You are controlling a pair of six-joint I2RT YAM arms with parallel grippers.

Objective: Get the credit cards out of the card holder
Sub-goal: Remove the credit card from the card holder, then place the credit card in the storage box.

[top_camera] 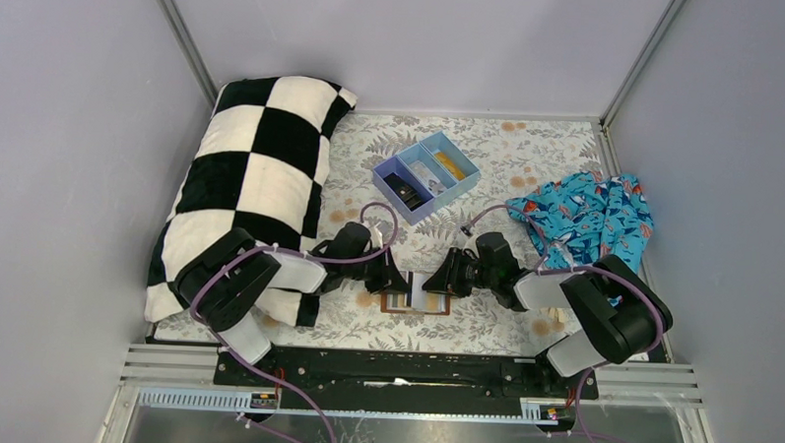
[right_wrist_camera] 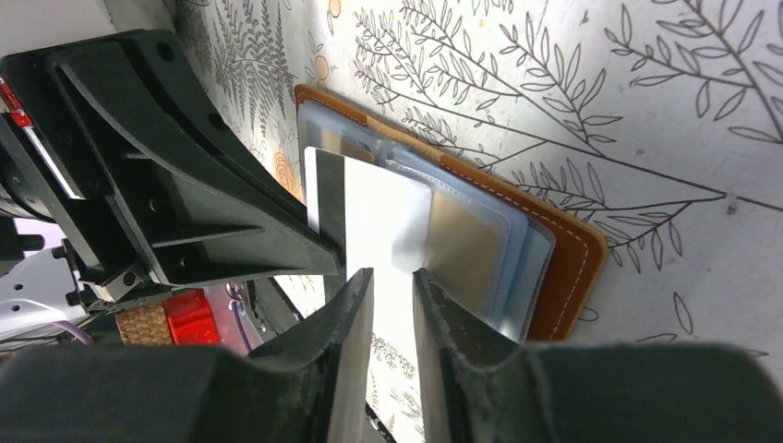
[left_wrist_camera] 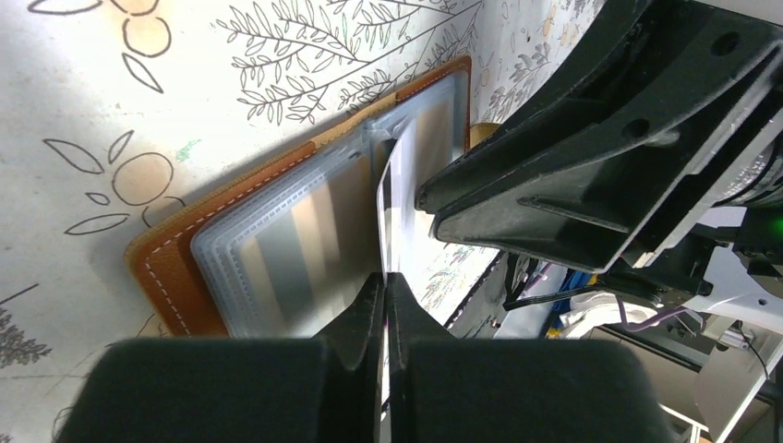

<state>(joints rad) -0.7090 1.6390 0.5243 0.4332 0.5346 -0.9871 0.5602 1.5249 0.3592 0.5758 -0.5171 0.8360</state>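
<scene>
Shows card holder (top_camera: 414, 303) lying open at the middle of the tabletop (top_camera: 529, 157) near edge, between the two arm tips. Shows white card (right_wrist_camera: 379, 212) with a dark stripe partly out of the clear sleeves (left_wrist_camera: 277, 249).

Left end effector (left_wrist_camera: 384, 286): closed tight, seemingly pinched on that card's striped edge. Right end effector (right_wrist_camera: 392, 277): jaws narrowly parted, tips right at the card, gripping nothing visible.

Risks, as judged:
- Slip out of the pinch, since only a thin edge of a slick card is caught.
- Dragging the whole holder along, since nothing visibly pins it down and the sleeve may cling.
- Bending the card or creasing a sleeve if pulled off-line from the slot.
- Bumping of the two tips, working almost touching over one small card.

Counts:
- Arms 2, end effectors 2.
- Card holder 1.
- Cards visibly coming out: 1. Cannot count any remaining inside, only grey-beige faces behind plastic.
- Sleeves: several layered, exact number unclear.
- Blue tray (top_camera: 389, 196) toward the far edge: 1, with 3 compartments holding a yellow piece, a pale piece and a dark piece, too small to name.
- Checkered pillow (top_camera: 257, 168) along the left edge: 1.
- Blue patterned cloth (top_camera: 586, 218) at the right edge: 1.
</scene>
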